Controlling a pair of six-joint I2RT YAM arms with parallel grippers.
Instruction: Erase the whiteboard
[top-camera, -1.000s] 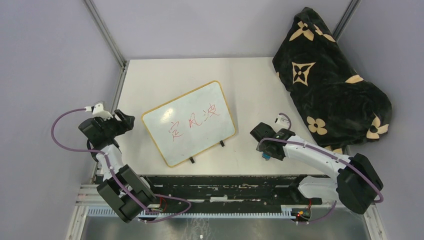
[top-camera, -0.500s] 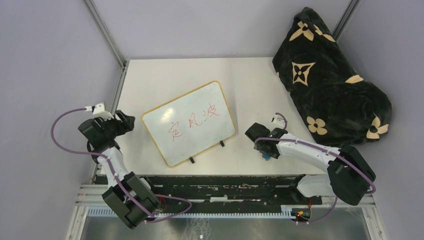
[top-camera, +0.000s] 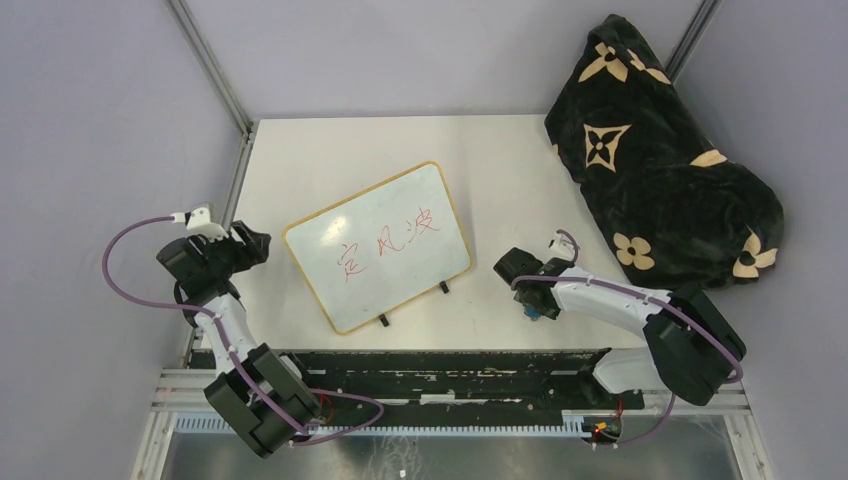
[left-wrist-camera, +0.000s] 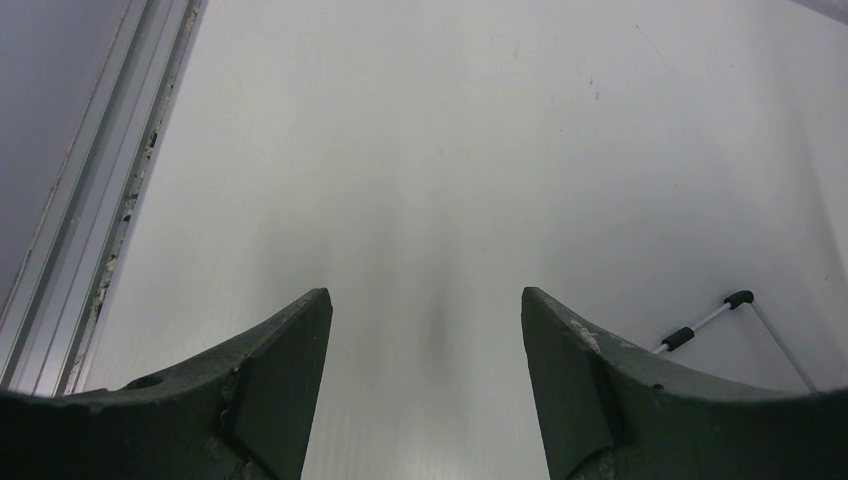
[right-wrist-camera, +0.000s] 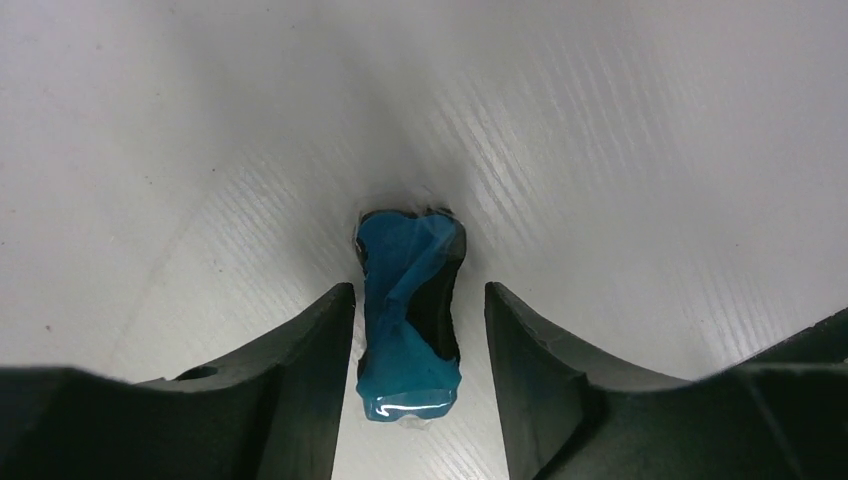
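Note:
The whiteboard (top-camera: 378, 245) lies tilted at mid table, yellow-framed, with red handwriting across it. One of its black-tipped wire feet (left-wrist-camera: 710, 320) shows in the left wrist view. A small blue and black eraser (top-camera: 534, 313) lies on the table right of the board. My right gripper (top-camera: 533, 303) points down over it. In the right wrist view the eraser (right-wrist-camera: 405, 300) stands between the open fingers of my right gripper (right-wrist-camera: 418, 290), the left one nearly touching, a gap at the right one. My left gripper (top-camera: 258, 243) is open and empty left of the board, and the left wrist view (left-wrist-camera: 425, 300) shows only table between its fingers.
A black blanket with beige flower marks (top-camera: 660, 150) is heaped at the back right, over the table's edge. An aluminium rail (left-wrist-camera: 110, 200) runs along the table's left side. A black bar (top-camera: 440, 365) lines the near edge.
My right arm's elbow has swung a little to the left while its gripper stayed over the blue eraser. The left arm's elbow has shifted slightly right and toward the near edge; the whiteboard has not moved.

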